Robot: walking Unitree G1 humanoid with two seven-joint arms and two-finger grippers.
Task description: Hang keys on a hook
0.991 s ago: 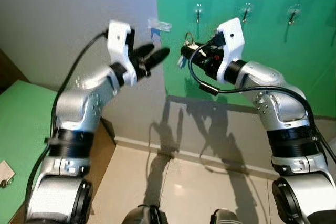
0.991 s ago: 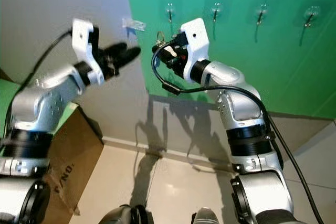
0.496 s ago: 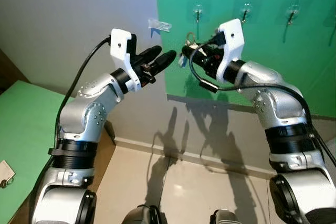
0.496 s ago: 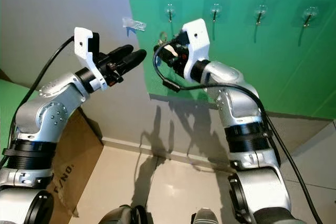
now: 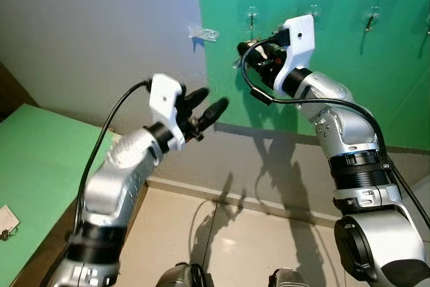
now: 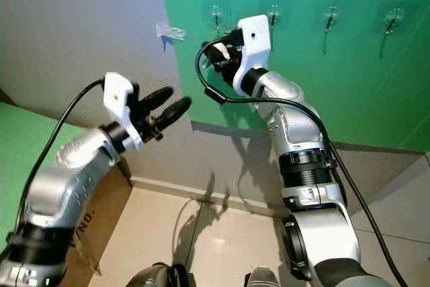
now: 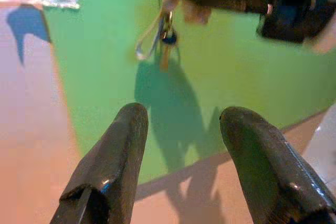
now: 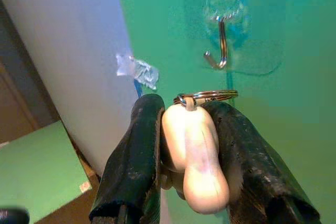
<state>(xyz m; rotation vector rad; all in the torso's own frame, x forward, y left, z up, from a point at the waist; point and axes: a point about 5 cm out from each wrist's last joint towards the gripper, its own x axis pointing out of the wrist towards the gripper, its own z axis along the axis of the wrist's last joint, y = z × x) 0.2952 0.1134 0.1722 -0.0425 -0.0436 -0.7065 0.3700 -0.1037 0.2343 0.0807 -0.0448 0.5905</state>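
The right end effector [image 8: 186,145] is clamped on a cream, rounded plastic key fob [image 8: 191,156], its two black fingers [image 8: 137,150] squeezing the fob from either side so that the thin silver split ring [image 8: 207,96] projects clear beyond the fingertips. That grip looks chosen to leave the ring free to slip over a hook. The keys [image 7: 167,38] hang below the ring, close to the green wall panel [image 5: 336,85].

Just ahead of and above the ring sits the nearest metal hook on its clear adhesive pad [image 8: 223,45], its upturned tip open toward the ring; a small gap separates them, so the ring is not yet on. More hooks of the same kind [image 5: 369,18] lie further along the panel on the arm's outer side, well apart, leaving free room there.

On the inner side, the panel's vertical edge meets the grey wall, where a scrap of clear tape [image 5: 203,32] sticks out.

The left end effector [image 5: 205,109] hovers lower and off to that side, fingers spread and empty, well apart from the ring's path.
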